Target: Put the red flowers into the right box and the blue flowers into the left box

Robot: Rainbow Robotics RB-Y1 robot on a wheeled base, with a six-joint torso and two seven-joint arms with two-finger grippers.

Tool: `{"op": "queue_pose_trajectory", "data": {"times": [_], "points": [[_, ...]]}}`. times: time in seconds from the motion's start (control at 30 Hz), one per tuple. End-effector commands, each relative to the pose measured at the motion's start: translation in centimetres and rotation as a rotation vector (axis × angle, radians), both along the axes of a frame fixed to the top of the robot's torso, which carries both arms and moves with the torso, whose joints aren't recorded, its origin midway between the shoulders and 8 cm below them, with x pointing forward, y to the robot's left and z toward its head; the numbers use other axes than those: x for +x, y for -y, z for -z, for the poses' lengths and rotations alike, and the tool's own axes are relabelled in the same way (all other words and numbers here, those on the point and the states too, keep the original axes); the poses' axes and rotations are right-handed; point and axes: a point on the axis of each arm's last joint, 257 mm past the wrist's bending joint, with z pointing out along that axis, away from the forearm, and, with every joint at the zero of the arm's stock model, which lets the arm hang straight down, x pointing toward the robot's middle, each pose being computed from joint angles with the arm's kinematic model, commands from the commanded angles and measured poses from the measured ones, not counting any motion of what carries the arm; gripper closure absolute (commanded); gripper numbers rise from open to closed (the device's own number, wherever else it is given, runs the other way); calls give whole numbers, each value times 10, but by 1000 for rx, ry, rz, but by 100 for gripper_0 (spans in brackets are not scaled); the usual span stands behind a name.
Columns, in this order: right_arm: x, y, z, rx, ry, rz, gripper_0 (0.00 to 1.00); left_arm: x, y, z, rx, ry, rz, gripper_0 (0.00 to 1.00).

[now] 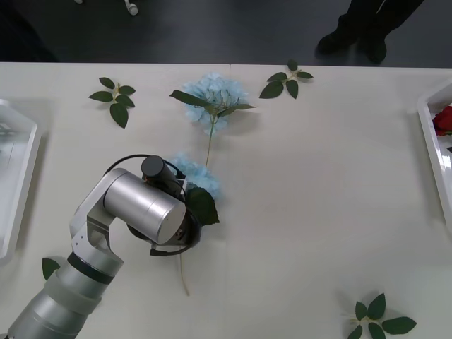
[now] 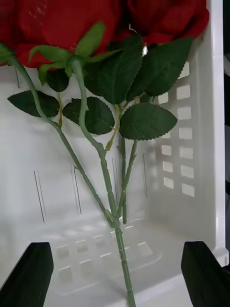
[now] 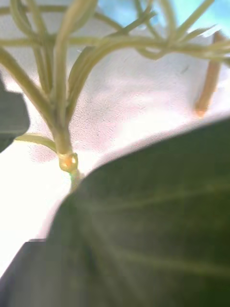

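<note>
Left pincer [image 1: 185, 224] lowered over blue flower [image 1: 201, 185] mid-desk; still open; whether closing cannot be told. Right pincer [image 2: 115, 273] open, empty, over right box [image 2: 211, 144] holding red flowers [image 2: 62, 19]. Next, judged: stem gripped, carried to left box [image 1: 18, 176].

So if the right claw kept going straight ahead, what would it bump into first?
Probably the green stems of the red flowers, which lie straight ahead between the open right claw tips, inside the right box. How far off they are is hard to judge.
</note>
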Motion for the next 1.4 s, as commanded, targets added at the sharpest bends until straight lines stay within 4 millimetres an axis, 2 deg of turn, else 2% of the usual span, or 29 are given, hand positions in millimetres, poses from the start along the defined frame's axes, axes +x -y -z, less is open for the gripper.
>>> {"op": "queue_pose_trajectory", "data": {"times": [0.03, 0.23, 0.37, 0.5, 0.63, 0.7, 0.87, 1.03, 1.3, 1.4], "points": [[25, -32, -13, 65, 94, -30, 21, 15, 8, -16, -14, 45, -1, 100], [39, -75, -20, 73, 126, -136, 21, 19, 10, -18, -22, 59, 1, 100], [40, -107, -27, 75, 117, -209, 21, 23, 11, -26, -26, 82, -1, 100], [36, -156, -39, 90, 108, -310, 21, 30, 4, -41, -34, 118, -18, 100], [34, -194, -47, 102, 121, -398, 21, 32, -8, -58, -48, 154, -46, 100], [31, -222, -49, 150, 135, -445, 21, 34, -20, -74, -64, 190, -75, 100], [28, -271, -55, 266, 176, -530, 21, 31, -52, -112, -103, 255, -166, 100], [23, -311, -63, 384, 245, -584, 21, 28, -84, -150, -123, 344, -249, 100], [7, -353, -67, 494, 337, -639, 21, 30, -146, -202, -156, 491, -417, 100], [-2, -372, -67, 522, 334, -666, 21, 31, -180, -221, -159, 543, -506, 100]]}}
